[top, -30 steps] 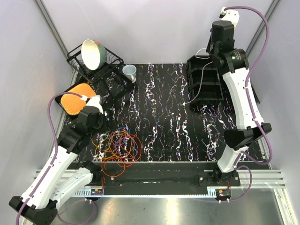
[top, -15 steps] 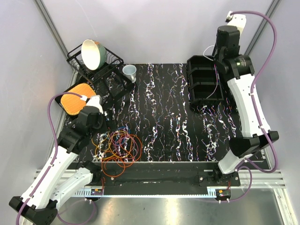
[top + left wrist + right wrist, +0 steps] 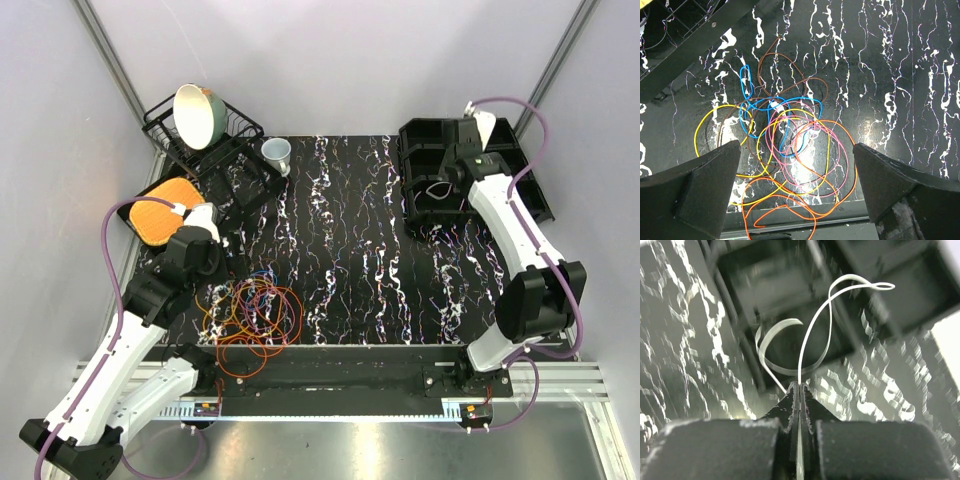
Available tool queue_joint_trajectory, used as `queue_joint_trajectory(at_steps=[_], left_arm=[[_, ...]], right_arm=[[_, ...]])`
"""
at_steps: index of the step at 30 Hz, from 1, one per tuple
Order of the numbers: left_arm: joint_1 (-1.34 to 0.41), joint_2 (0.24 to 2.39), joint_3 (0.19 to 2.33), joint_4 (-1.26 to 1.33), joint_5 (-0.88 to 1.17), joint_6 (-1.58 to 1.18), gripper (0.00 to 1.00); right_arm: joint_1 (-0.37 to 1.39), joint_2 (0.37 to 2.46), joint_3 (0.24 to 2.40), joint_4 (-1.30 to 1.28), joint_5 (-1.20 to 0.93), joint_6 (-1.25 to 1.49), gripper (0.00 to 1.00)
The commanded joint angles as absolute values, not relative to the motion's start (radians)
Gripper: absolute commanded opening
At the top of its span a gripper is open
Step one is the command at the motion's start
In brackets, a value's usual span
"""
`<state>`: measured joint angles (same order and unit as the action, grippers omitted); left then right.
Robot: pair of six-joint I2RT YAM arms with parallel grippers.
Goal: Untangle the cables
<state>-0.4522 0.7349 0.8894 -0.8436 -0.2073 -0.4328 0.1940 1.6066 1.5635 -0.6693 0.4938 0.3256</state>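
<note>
Orange, yellow, pink and blue thin cables (image 3: 785,145) lie tangled left of the black compartmented tray (image 3: 415,218), the left gripper (image 3: 795,200) spread wide and empty above them, ready to pick. Over that tray the right gripper (image 3: 800,387) pinches a curling whitish cable (image 3: 812,330), presumably to park it apart.

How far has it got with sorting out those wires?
One white cable is already out of the pile. The right gripper is shut on it over the black tray, so that one is in hand. The rest is left: orange, yellow, blue, pink and brown loops lie overlapping in the tangle, with the left gripper open above them, holding nothing.
</note>
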Motion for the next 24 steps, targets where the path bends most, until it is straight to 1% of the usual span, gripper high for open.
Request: queue_joint_trajectory(at_steps=[1,3,7,17,20,23,24], left_arm=[[-0.446,0.733,0.885,-0.798,-0.222,-0.416,0.99],[-0.443,0.733,0.884,-0.798,-0.219,-0.416,0.99],[-0.443,0.735,0.887,-0.798,-0.213,-0.416,0.99],[-0.443,0.735,0.885,-0.799,-0.216,-0.413,0.99],[-0.443,0.738,0.885,-0.798,-0.216,-0.414,0.99],[-0.442,0.742,0.885,-0.799,-0.215,-0.413,0.99],[-0.442,0.742,0.885,-0.798,-0.215,-0.414,0.99]], right_arm=[[0.189,1.509,1.471,-0.644,0.402,0.459,0.00],[0.187,1.502,1.421,-0.643,0.391,0.488,0.00],[0.184,1.563,1.422,-0.643,0.350,0.494,0.00],[0.134,1.797,1.595,-0.630,0.391,0.453,0.00],[0.115,1.863,1.647,-0.618,0.345,0.446,0.00],[0.106,1.933,1.695,-0.597,0.247,0.448,0.00],[0.103,1.946,1.710,-0.597,0.185,0.454,0.00]])
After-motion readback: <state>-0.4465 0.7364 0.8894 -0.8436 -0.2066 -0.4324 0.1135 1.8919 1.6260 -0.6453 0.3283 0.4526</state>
